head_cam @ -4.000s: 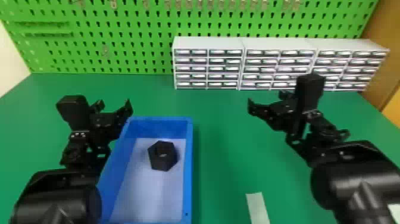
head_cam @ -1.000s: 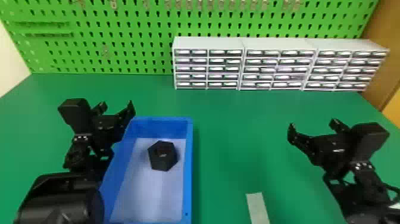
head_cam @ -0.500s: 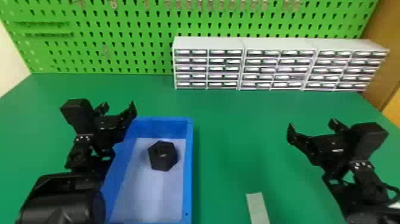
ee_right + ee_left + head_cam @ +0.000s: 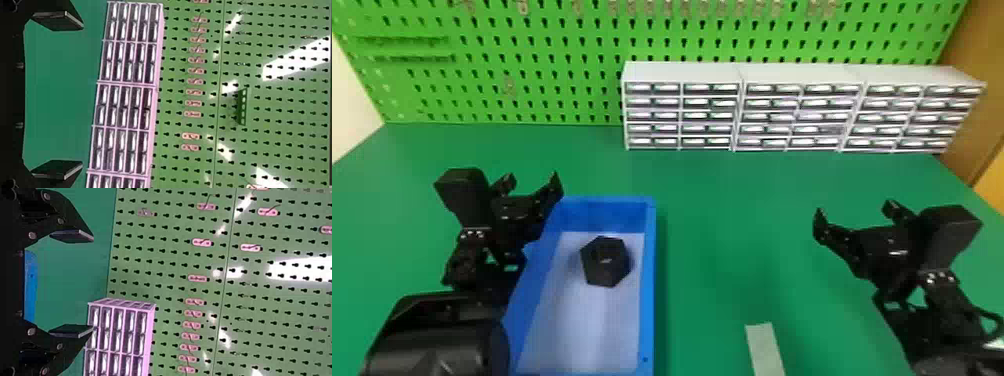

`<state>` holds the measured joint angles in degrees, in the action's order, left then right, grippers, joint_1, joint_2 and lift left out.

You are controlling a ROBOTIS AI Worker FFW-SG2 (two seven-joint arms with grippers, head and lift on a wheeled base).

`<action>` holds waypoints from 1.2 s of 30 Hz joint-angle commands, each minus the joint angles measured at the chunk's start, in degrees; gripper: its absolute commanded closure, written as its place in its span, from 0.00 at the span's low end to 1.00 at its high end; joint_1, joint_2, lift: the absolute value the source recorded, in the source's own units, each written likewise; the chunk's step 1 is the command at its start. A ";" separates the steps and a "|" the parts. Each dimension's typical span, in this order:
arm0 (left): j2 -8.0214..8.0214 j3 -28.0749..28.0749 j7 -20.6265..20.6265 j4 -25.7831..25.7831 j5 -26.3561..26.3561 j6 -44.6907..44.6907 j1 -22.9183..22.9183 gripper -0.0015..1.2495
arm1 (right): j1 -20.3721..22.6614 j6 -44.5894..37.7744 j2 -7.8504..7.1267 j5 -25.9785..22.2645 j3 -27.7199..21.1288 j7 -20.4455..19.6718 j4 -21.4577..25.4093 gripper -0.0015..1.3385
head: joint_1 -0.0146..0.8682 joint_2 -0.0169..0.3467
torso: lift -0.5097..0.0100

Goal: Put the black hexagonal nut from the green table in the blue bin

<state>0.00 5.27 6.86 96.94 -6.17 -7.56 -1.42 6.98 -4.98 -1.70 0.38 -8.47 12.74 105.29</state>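
1. The black hexagonal nut (image 4: 606,261) lies inside the blue bin (image 4: 650,280), toward one o'clock from the bin's centre.
2. The left gripper (image 4: 532,181) is at the bin's eleven o'clock, its jaws partly open and empty.
3. The right gripper (image 4: 854,210) hangs well apart from the bin, between its two and three o'clock, jaws spread wide, holding nothing.
4. On the green table (image 4: 712,200), a pale strip (image 4: 765,347) lies at the head view's five o'clock; white drawer units (image 4: 802,115) stand toward one o'clock.
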 commanded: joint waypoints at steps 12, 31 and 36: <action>-0.15 0.09 0.00 0.00 -0.07 0.00 -0.07 0.35 | -0.12 -0.03 0.03 -0.03 0.03 0.00 0.00 0.05 | 0.79 0.19 | 0.79; -0.15 0.00 0.09 -0.09 -0.07 0.00 -0.16 0.35 | -0.21 -0.12 -0.14 -0.11 0.03 -0.09 0.00 0.05 | 0.79 0.19 | 0.79; -0.15 0.09 0.00 -0.09 -0.07 0.00 -0.16 0.35 | -0.21 -0.03 -0.14 -0.11 0.03 0.00 0.00 0.05 | 0.79 0.19 | 0.79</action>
<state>0.00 5.29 6.86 96.86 -6.24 -7.56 -1.58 6.78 -5.07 -1.85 0.26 -8.44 12.69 105.29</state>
